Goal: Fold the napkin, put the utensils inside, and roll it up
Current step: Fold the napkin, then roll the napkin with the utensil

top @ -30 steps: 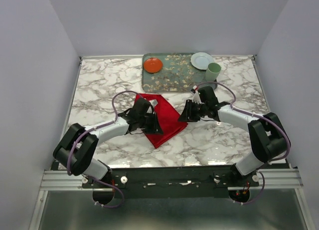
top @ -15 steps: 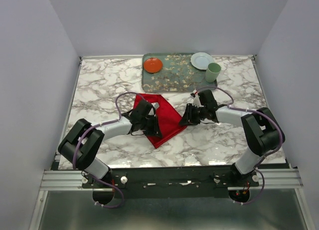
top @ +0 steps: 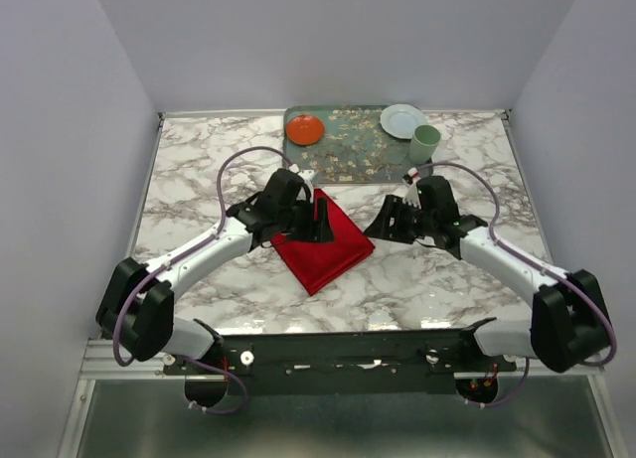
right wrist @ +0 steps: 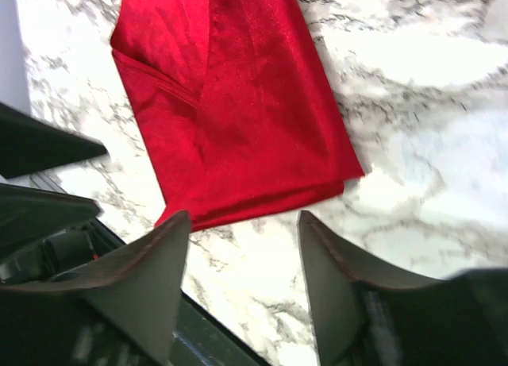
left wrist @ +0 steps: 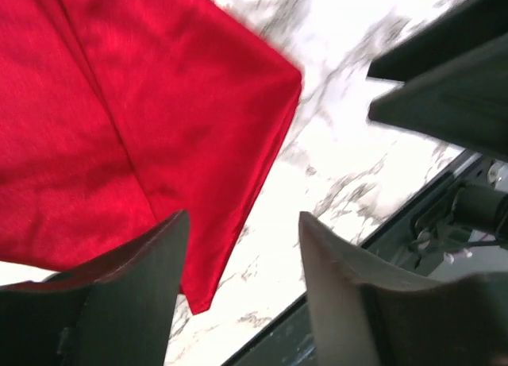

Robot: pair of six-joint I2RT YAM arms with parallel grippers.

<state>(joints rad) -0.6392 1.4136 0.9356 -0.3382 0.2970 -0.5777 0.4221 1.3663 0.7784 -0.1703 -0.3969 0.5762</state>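
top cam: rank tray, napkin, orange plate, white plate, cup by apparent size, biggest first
1. tray
2. napkin
3. white plate and orange plate: near alike, with white looking a shade wider, so they are not ranked apart
4. cup

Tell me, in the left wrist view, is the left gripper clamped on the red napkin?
No, the left gripper stands open with nothing between its fingers, and the napkin lies flat on the table below.
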